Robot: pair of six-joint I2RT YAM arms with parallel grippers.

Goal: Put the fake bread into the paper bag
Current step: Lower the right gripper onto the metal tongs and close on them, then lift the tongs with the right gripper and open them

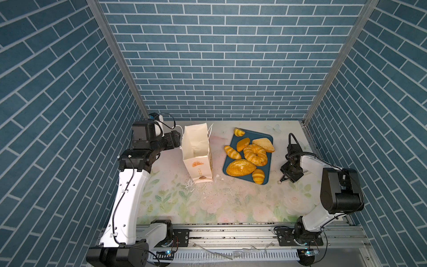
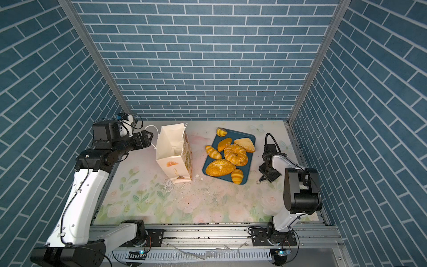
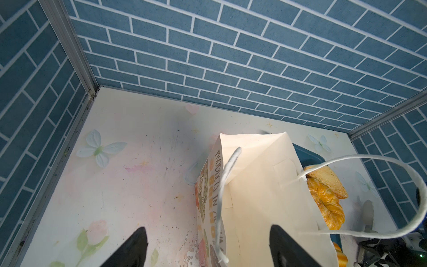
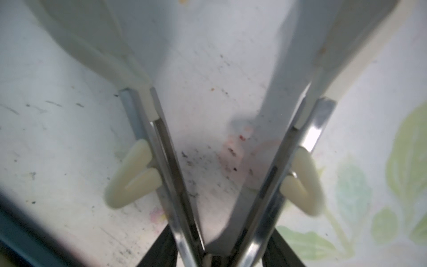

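The paper bag (image 1: 197, 150) (image 2: 172, 148) stands upright and open at the table's back left, its cord handles hanging outward. Several fake bread pieces lie on a dark blue tray (image 1: 251, 135): a large loaf (image 1: 240, 167), a twisted ring (image 1: 255, 154), a tan triangle (image 1: 263, 144) and striped rolls (image 1: 232, 152). My left gripper (image 1: 176, 138) (image 3: 209, 249) is open beside the bag's left rim; the bag's (image 3: 254, 196) side edge lies just beyond its fingers. My right gripper (image 1: 282, 179) (image 4: 217, 254) points down at the table right of the tray, its black fingers pressed on metal tongs (image 4: 166, 161) near the hinge.
Paper scraps and crumbs (image 1: 217, 176) lie on the floral tabletop in front of the bag. Blue brick walls close in the back and both sides. An aluminium rail (image 1: 231, 231) runs along the front edge.
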